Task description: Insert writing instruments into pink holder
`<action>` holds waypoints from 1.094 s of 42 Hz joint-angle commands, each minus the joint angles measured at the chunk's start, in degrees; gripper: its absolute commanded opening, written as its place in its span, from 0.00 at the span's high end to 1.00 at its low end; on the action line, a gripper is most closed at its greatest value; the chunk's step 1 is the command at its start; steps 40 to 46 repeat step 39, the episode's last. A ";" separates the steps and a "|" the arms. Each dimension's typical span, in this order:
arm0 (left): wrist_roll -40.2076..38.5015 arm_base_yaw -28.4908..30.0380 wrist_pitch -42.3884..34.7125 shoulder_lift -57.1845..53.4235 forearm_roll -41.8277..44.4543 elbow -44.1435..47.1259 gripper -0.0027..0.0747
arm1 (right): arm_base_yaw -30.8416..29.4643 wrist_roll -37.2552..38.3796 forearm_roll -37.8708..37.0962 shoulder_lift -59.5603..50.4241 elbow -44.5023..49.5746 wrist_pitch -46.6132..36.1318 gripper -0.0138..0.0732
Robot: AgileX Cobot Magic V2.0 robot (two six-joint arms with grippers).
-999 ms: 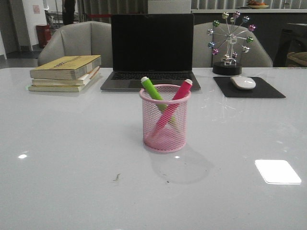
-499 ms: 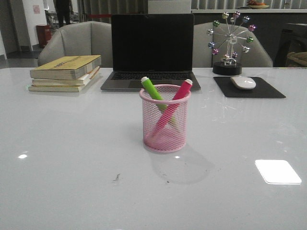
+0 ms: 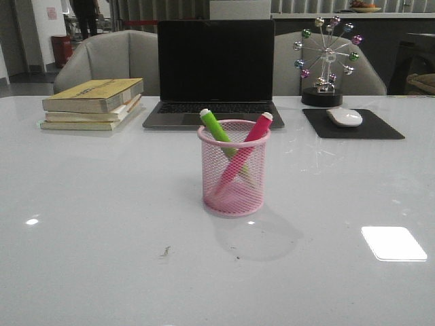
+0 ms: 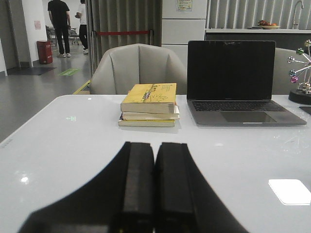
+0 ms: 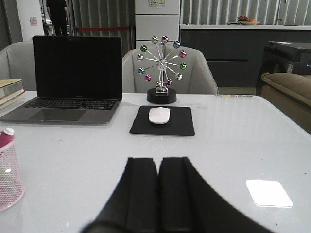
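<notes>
The pink mesh holder [image 3: 234, 178] stands upright mid-table in the front view. Inside it lean the lime green marker [image 3: 215, 128] and the magenta marker [image 3: 251, 140], crossing each other, their white ends above the rim. Neither arm appears in the front view. My left gripper [image 4: 155, 145] is shut with nothing in it, well above bare table, facing the books. My right gripper [image 5: 158, 161] is also shut and empty; the holder [image 5: 8, 174] with the magenta marker's tip [image 5: 6, 137] shows at that view's edge.
A stack of books [image 3: 94, 102] lies at the back left, a dark laptop [image 3: 215, 71] behind the holder, a white mouse [image 3: 344, 117] on a black pad [image 3: 353, 125] and a ferris-wheel ornament [image 3: 325, 60] at the back right. Grey chairs stand beyond the table.
</notes>
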 commanded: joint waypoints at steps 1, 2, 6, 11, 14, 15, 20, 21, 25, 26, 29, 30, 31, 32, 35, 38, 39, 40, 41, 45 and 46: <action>-0.05 -0.01 -4.93 -1.10 -0.56 0.23 0.85 | -0.20 -0.02 -0.55 -1.16 -0.35 -6.07 0.77; -0.05 -0.01 -4.93 -1.10 -0.56 0.23 0.85 | -0.20 -0.02 -0.55 -1.16 -0.35 -6.16 0.77; -0.05 -0.01 -4.93 -1.10 -0.56 0.23 0.85 | -0.20 -0.02 -1.11 -1.16 -0.35 -7.08 0.77; -0.05 -0.01 -4.93 -1.10 -0.56 0.23 0.85 | -0.20 -0.02 -1.32 -1.16 -0.35 -8.72 0.77; -0.05 -0.01 -4.93 -1.10 -0.56 0.23 0.85 | -0.20 -0.02 -1.32 -1.16 -0.35 -8.66 0.77; -0.05 -0.01 -4.93 -1.10 -0.56 0.23 0.85 | -0.20 -0.02 -1.32 -1.16 -0.35 -8.66 0.77; -0.05 -0.01 -4.93 -1.10 -0.56 0.23 0.85 | -0.20 -0.02 -1.32 -1.16 -0.35 -8.61 0.77; -0.05 -0.01 -4.93 -1.10 -0.56 0.23 0.85 | -0.20 -0.02 -1.32 -1.16 -0.35 -8.61 0.77; -0.05 -0.01 -4.93 -1.10 -0.56 0.23 0.85 | -0.20 -0.02 -1.32 -1.16 -0.35 -8.61 0.77; -0.05 -0.01 -4.93 -1.10 -0.56 0.23 0.85 | -0.20 -0.02 -1.32 -1.16 -0.35 -8.61 0.77; -0.05 -0.01 -4.93 -1.10 -0.56 0.23 0.85 | -0.20 -0.02 -1.32 -1.16 -0.35 -8.54 0.77; -0.05 -0.01 -4.93 -1.10 -0.56 0.23 0.85 | -0.20 -0.02 -1.32 -1.16 -0.35 -8.48 0.77; -0.05 -0.01 -4.93 -1.10 -0.56 0.23 0.85 | -0.20 -0.02 -1.32 -1.16 -0.35 -8.40 0.77; -0.05 -0.01 -4.93 -1.10 -0.56 0.23 0.85 | -0.20 -0.02 -1.32 -1.11 -0.35 -8.40 0.77; -0.05 -0.01 -4.93 -1.10 -0.56 0.23 0.85 | -0.20 -0.02 -1.32 -1.11 -0.35 -8.34 0.77; -0.05 -0.01 -4.93 -1.10 -0.56 0.23 0.85 | -0.20 -0.02 -1.32 -1.11 -0.35 -8.20 0.77; -0.05 -0.01 -4.93 -1.10 -0.56 0.23 0.85 | -0.20 -0.02 -1.32 -1.11 -0.35 -8.20 0.77; -0.05 -0.01 -4.93 -1.10 -0.56 0.23 0.85 | -0.20 -0.02 -1.32 -1.11 -0.35 -8.20 0.77; -0.05 -0.01 -4.93 -1.10 -0.56 0.23 0.85 | -0.20 -0.02 -1.32 -1.11 -0.35 -8.20 0.77; -0.05 -0.01 -4.93 -1.10 -0.56 0.23 0.85 | -0.20 -0.02 -1.32 -1.11 -0.35 -8.20 0.77; -0.05 -0.01 -4.93 -1.10 -0.56 0.23 0.85 | -0.20 -0.02 -1.32 -1.11 -0.35 -8.20 0.77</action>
